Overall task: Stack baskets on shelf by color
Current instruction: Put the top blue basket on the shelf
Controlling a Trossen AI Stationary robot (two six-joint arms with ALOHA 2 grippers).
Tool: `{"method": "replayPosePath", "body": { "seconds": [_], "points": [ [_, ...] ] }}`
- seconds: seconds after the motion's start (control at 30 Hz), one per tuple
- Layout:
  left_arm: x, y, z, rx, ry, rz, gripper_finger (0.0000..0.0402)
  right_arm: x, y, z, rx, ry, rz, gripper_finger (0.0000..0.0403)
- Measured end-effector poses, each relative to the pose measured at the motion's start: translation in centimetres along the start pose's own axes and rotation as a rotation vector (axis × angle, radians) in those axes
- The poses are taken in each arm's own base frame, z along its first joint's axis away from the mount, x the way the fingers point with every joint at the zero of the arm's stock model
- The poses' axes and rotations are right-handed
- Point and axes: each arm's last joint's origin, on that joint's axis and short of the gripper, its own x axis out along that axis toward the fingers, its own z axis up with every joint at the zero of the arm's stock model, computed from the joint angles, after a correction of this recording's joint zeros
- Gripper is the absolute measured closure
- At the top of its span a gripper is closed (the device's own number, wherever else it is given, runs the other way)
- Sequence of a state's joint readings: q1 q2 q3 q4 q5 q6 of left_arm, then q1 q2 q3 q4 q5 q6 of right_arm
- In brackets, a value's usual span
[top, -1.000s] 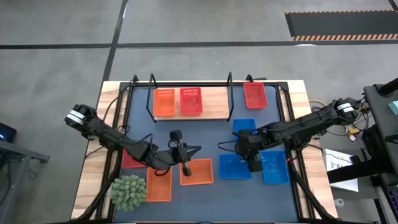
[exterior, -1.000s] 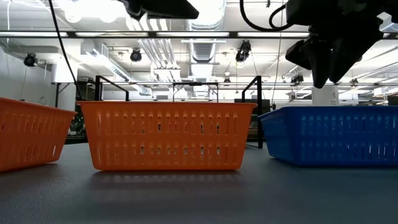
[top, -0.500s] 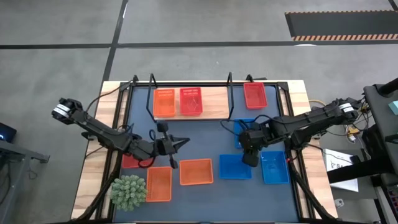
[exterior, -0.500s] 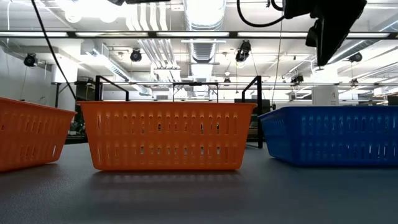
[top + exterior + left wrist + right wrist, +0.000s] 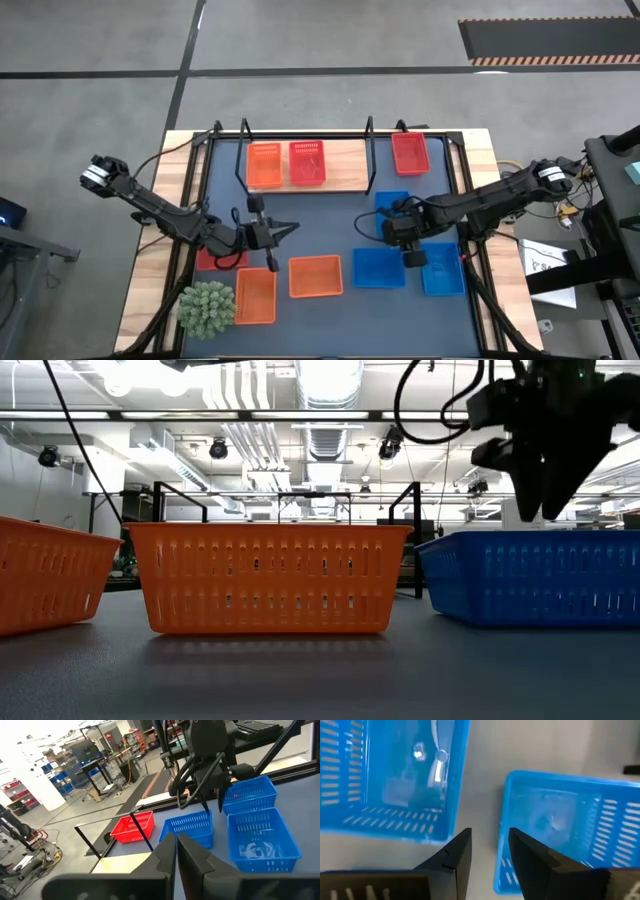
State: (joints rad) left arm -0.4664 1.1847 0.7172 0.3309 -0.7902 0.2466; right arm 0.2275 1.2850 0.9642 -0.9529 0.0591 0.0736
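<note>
we note the mat (image 5: 330,200) as landmark: the shelf (image 5: 345,165) lies along its far edge, carrying one orange and one red basket (image 5: 264,165). right gripper (image 5: 410,252), fingers slightly parted and empty, hangs over the mat's blue baskets (image 5: 378,268). left gripper (image 5: 285,229), fingers nearly closed and empty, hovers above mid-mat.

My left arm reaches in from the tabletop's left edge, forearm stretched toward the middle, and my left claw (image 5: 285,229) hangs there with its fingers nearly together, holding nothing. My right arm comes in from the right side, elbow bent, and my right claw (image 5: 413,259) points downward, fingers slightly parted and empty.
</note>
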Motion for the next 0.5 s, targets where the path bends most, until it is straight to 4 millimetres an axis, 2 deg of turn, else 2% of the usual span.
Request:
{"method": "replayPosePath", "body": {
  "seconds": [0.2,0.5],
  "points": [
    [0.0,0.0,0.0,0.003,0.0,0.0,0.0402,1.9,-0.2,-0.6,0.023,-0.026,-0.02,0.028],
    [0.0,0.0,0.0,0.004,0.0,0.0,0.0402,2.2,-0.8,-0.6,0.058,-0.037,-0.075,0.0294]
  ]
}}
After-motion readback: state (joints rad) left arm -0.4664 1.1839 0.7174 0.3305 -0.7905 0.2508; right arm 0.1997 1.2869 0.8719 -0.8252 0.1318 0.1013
